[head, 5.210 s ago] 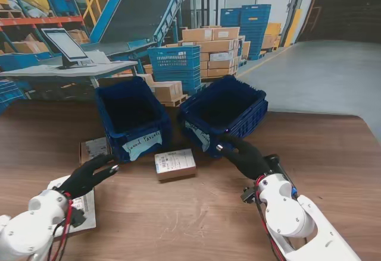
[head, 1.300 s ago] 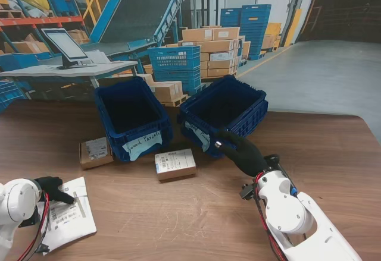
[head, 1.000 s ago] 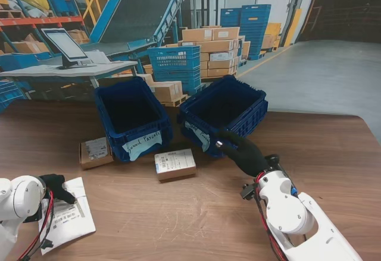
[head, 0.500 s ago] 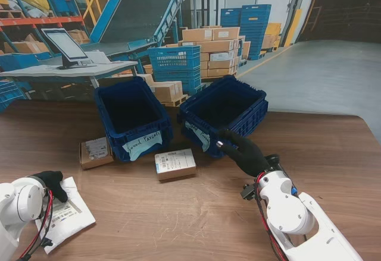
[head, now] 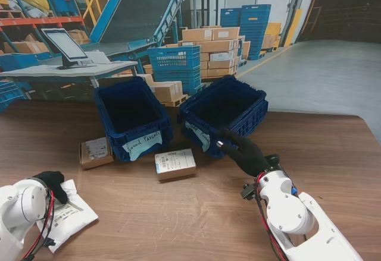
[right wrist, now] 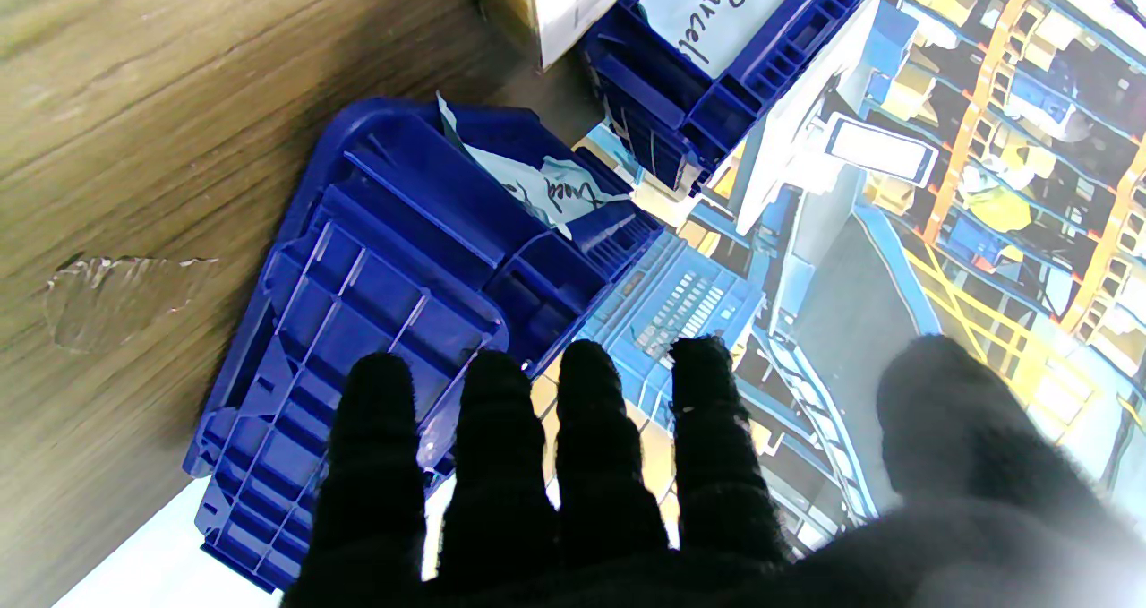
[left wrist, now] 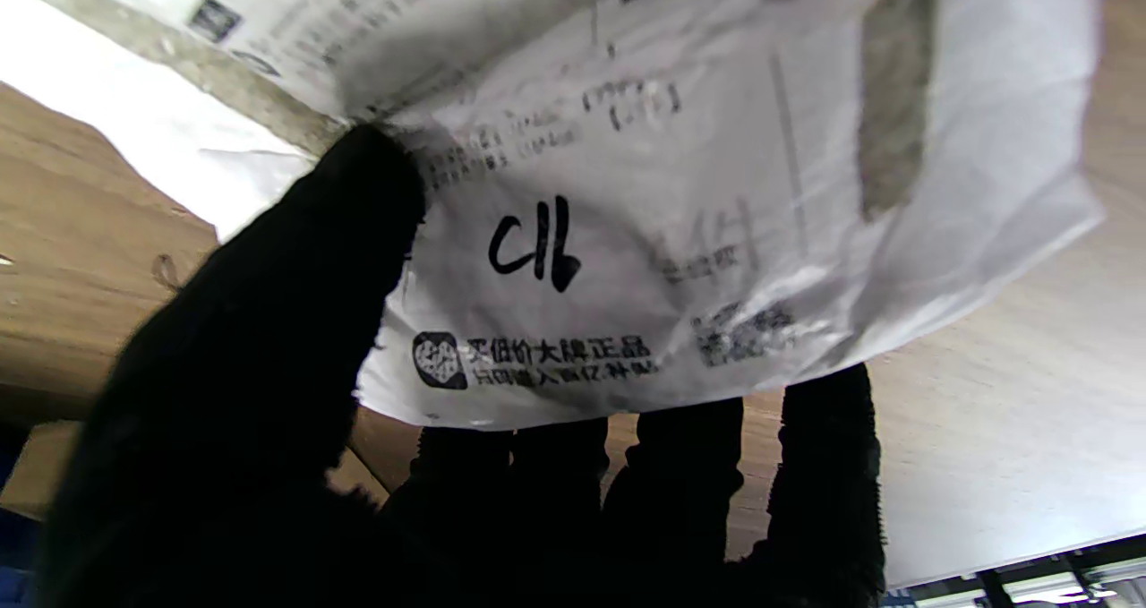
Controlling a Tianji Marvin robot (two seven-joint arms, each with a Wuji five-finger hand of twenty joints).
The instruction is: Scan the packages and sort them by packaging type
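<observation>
Our left hand grips the white mailer at the surface's near-left corner; our left wrist view shows thumb over its printed label, fingers beneath. Our right hand hovers released, fingers spread, beside the right blue crate.

Brown wooden table. On it, far side: two blue crates, left and right. Nearer: two small cardboard boxes. Near left corner: white mailer bag.
</observation>
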